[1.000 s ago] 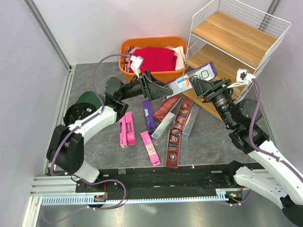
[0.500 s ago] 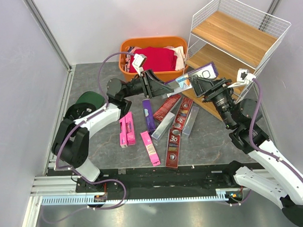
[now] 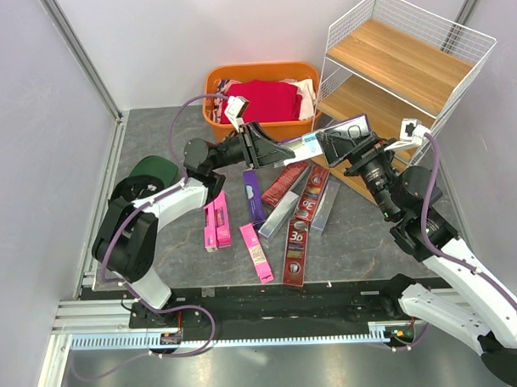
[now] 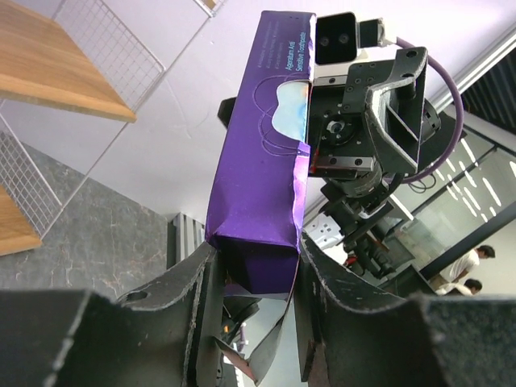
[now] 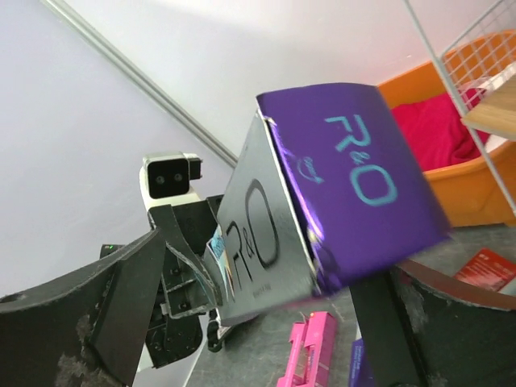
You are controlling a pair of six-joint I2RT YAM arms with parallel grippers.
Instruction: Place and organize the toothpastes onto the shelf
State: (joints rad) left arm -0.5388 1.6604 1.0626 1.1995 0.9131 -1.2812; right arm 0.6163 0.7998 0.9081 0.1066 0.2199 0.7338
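A purple and silver toothpaste box (image 3: 324,138) hangs in the air between the two arms, in front of the shelf (image 3: 407,69). My left gripper (image 3: 278,150) is shut on its left end; the wrist view shows both pads pressed on the purple box (image 4: 262,153). My right gripper (image 3: 346,144) is open around the other end of the box (image 5: 322,193), its fingers (image 5: 121,298) standing well off it. Several more toothpastes lie on the table: pink ones (image 3: 215,220), a purple one (image 3: 253,194), dark red ones (image 3: 296,243) and a silver one (image 3: 280,211).
An orange basket (image 3: 218,118) with red clothes stands at the back, just behind the left gripper. A dark green round object (image 3: 151,172) sits at the left. The shelf's wire frame is close to the right arm.
My left gripper has shut on the box's left end. My right gripper has opened and let go of the other end. The box has shifted slightly left.
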